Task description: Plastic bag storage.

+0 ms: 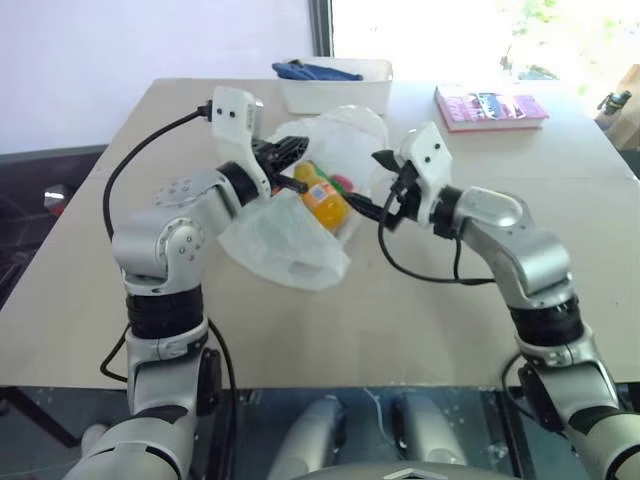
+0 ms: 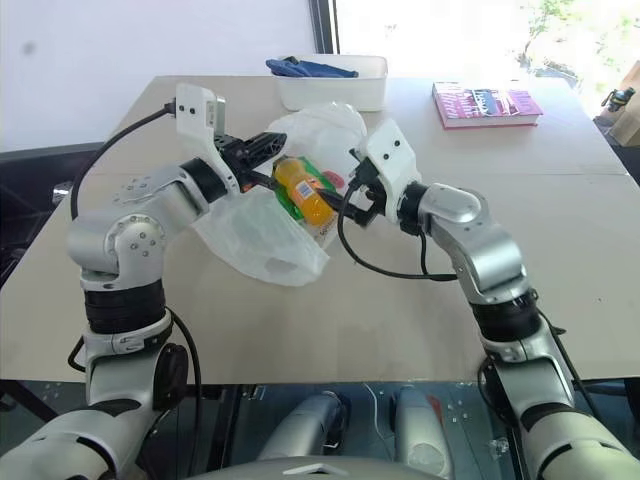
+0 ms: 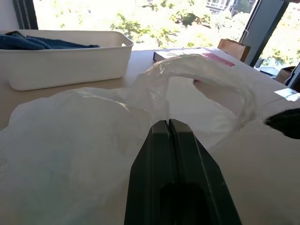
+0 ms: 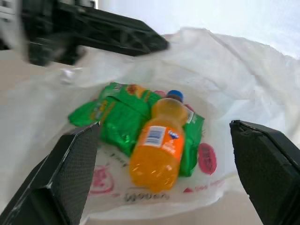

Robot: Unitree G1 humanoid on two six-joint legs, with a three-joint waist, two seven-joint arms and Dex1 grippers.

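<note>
**Crinkly film pinched, mouth open to my right hand**

Translucent white, the plastic bag (image 1: 300, 215) lies mid-table with an orange drink bottle (image 4: 158, 147) and green snack packets (image 4: 117, 117) lying in its open mouth. My left gripper (image 3: 168, 129) has its fingers pressed together on a fold of the film near the rim. My right gripper (image 4: 164, 154) stands spread wide just before the bottle, gripping nothing. Beyond the bag sit a white tray (image 1: 335, 90) holding blue cloth and a pink book (image 1: 490, 107), well apart.

My worry: the thin film could slip from that narrow pinch if I pull, letting the mouth sag and the bottle roll out. A careless right-hand close could also snag film instead.
</note>
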